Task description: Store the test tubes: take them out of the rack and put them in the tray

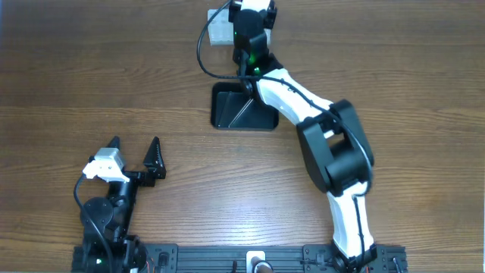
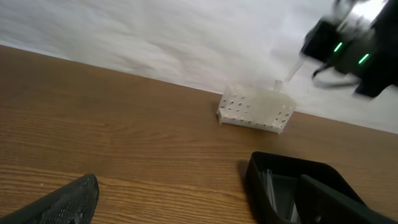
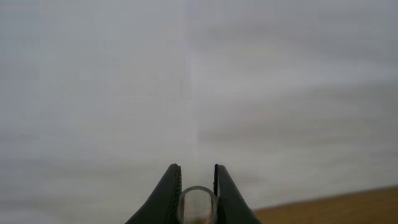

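Right gripper (image 3: 196, 171) clenched on tube (image 3: 198, 204), over rack (image 1: 220, 32) at table's (image 1: 394, 68) 12 o'clock. Side pinch probably for straight pull. Tray (image 1: 216, 106) at rack's 6 o'clock: short carry. Left gripper (image 1: 135, 144) released, at tray's 8 o'clock, clear of path.

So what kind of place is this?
Probably a robot lab bench: a test tube rack and black tray sit on a wooden table, and the right gripper holds a test tube.
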Available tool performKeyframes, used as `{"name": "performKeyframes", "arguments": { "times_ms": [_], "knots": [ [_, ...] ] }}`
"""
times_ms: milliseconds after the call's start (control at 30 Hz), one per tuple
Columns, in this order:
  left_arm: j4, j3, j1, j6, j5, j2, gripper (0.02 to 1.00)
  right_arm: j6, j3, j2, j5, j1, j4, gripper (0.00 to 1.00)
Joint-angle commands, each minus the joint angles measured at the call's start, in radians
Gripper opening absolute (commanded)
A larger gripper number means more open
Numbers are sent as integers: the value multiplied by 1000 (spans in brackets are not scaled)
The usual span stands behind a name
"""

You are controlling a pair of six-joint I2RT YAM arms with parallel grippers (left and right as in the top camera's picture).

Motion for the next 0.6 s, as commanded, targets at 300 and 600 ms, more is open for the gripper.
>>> {"name": "performKeyframes", "arguments": {
  "times_ms": [300,600],
  "knots": [
    [-3,-4,4,-7,13,-5,1000,201,21,-270,-105,68,-598,12],
    [-3,-4,4,-7,13,-5,1000,477,16,-303,-430,71,-1217,12]
  ]
}}
